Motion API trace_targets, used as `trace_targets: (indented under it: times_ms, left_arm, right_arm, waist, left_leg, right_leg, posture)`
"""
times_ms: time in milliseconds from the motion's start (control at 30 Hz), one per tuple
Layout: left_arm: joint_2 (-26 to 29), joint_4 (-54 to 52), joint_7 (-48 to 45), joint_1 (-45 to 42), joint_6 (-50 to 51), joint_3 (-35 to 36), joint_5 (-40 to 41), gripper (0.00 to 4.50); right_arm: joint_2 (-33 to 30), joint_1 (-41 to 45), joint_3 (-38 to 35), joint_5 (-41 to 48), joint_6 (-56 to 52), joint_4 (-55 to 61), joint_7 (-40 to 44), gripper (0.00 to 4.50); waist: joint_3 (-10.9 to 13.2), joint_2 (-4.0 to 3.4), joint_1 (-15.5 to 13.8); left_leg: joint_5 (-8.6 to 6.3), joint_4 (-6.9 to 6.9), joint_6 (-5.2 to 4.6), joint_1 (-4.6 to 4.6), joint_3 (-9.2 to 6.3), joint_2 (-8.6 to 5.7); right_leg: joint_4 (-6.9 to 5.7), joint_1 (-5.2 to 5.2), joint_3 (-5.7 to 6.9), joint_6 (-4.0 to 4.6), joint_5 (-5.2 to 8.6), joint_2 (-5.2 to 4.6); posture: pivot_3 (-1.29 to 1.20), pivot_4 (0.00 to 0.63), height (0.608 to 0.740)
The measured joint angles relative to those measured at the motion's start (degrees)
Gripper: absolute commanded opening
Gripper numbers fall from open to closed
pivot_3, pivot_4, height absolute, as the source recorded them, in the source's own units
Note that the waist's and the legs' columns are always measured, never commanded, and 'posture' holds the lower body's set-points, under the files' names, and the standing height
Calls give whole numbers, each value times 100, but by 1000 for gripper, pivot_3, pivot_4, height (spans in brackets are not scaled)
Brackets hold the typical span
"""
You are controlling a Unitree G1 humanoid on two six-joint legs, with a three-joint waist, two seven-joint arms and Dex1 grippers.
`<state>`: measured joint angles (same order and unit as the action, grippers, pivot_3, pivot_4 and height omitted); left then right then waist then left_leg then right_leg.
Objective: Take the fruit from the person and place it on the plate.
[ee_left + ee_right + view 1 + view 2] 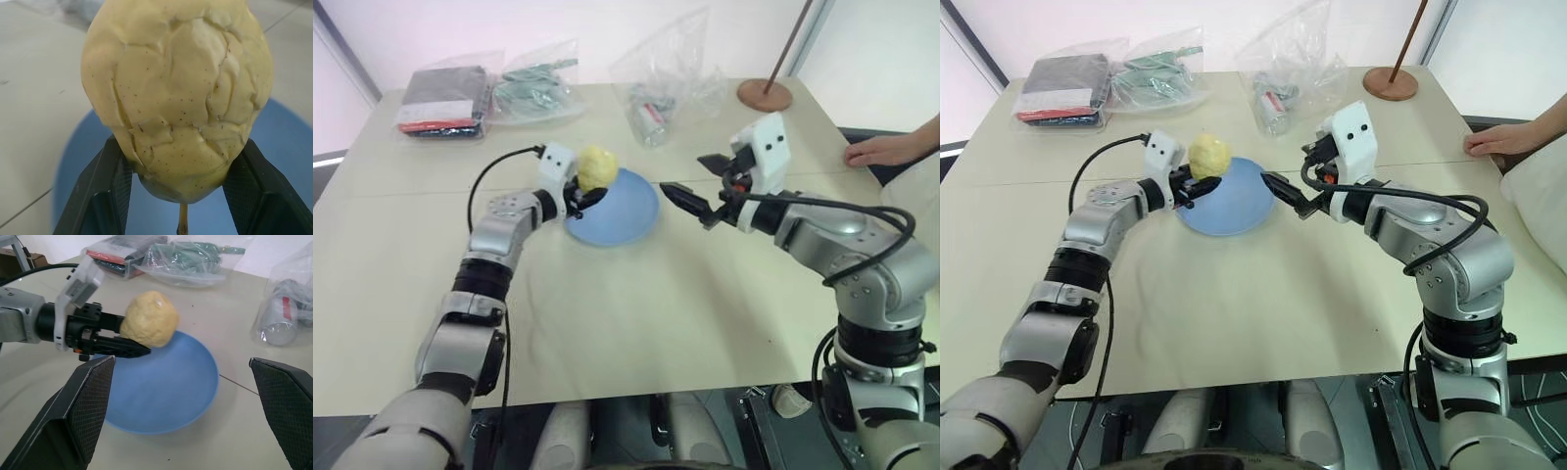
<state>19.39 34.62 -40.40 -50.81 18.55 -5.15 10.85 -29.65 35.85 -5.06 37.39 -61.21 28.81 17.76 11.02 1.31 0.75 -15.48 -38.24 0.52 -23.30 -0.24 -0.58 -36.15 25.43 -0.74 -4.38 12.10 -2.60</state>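
Note:
My left gripper (pixel 591 197) is shut on the fruit (pixel 595 168), a pale yellow, bumpy oval. It holds the fruit just above the far-left rim of the light blue plate (pixel 625 213). In the left wrist view both black fingers (pixel 105 191) clamp the lower part of the fruit (pixel 176 98), with the plate (pixel 288 137) underneath. My right gripper (pixel 691 179) hovers open to the right of the plate with nothing between its fingers (pixel 83 406). The person's hand (pixel 886 149) rests on the table's far right edge.
Plastic bags lie along the back of the table: a dark pack (pixel 445 98), a greenish one (pixel 538 83) and a clear one with a can (pixel 651 116). A round wooden base with a pole (pixel 764 95) stands back right. Bare tabletop lies in front of the plate.

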Motion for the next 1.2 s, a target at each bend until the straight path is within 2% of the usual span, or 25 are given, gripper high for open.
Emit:
trace_targets:
  times_ms: [167,233,267,300,333,367,700,833,1000,1200]
  left_arm:
    - [4,292,-257,-54,-30,-217,-281,2002]
    - [22,364,-331,-53,-29,-286,-388,3019]
    - [26,366,-351,-53,-29,-302,-419,3301]
    - [32,366,-383,-55,-29,-303,-445,3849]
    - [39,366,-414,-55,-28,-303,-465,4251]
    - [40,366,-448,-55,-28,-303,-476,4420]
    - [73,229,-502,-59,-11,-128,-453,4420]
    - [256,-677,-544,-79,330,384,1,4420]
    - [785,-1885,-393,-38,985,956,456,4420]
    - [1958,-3523,-652,1134,1842,1451,924,4420]
  right_arm:
    - [16,-24,-48,10,-42,41,-106,4500]
    - [21,-35,-49,16,-42,43,-122,4500]
    - [25,-40,-49,18,-42,43,-129,4500]
    - [40,-43,-49,17,-42,43,-138,4500]
    - [49,-43,-49,17,-42,43,-142,4500]
    - [55,-43,-49,17,-42,43,-146,4500]
    - [71,-42,-49,-3,-22,41,-104,4500]
    - [49,-40,-49,-5,1,40,-41,4500]
    - [-94,-39,-46,-6,27,32,128,4500]
    - [-504,-82,-41,-9,80,-15,593,4500]
  waist:
    - [0,0,1]
    - [0,0,-6]
    - [0,0,-6]
    - [0,0,-7]
    - [0,0,-7]
    - [0,0,-8]
    - [0,0,-3]
    - [0,0,4]
    - [0,0,13]
    - [1,-1,26]
  left_leg:
    - [0,0,0,0,-1,2]
    - [0,0,0,-1,-1,1]
    - [0,0,0,-1,-1,1]
    - [0,0,0,-1,-1,1]
    - [0,0,0,-1,-1,1]
    - [0,0,0,-1,-1,1]
    - [0,0,0,-1,-2,1]
    - [0,0,0,-1,-4,3]
    - [0,1,0,2,-4,3]
    - [0,3,0,3,-5,8]
  right_leg:
    - [-1,0,0,0,0,2]
    - [-1,0,0,0,0,2]
    - [-1,0,0,0,0,1]
    - [0,0,0,0,0,1]
    - [-1,0,0,0,0,1]
    - [-1,0,0,0,0,0]
    - [-1,0,0,0,0,0]
    - [-1,1,-1,0,0,0]
    - [-2,0,-2,0,0,1]
    - [0,1,-4,1,1,3]
  posture:
    - [0,150,740]
    - [0,150,740]
    - [0,150,740]
    - [0,150,740]
    - [0,150,740]
    - [0,150,740]
    - [0,150,740]
    - [0,150,740]
    - [0,150,740]
    - [0,150,740]
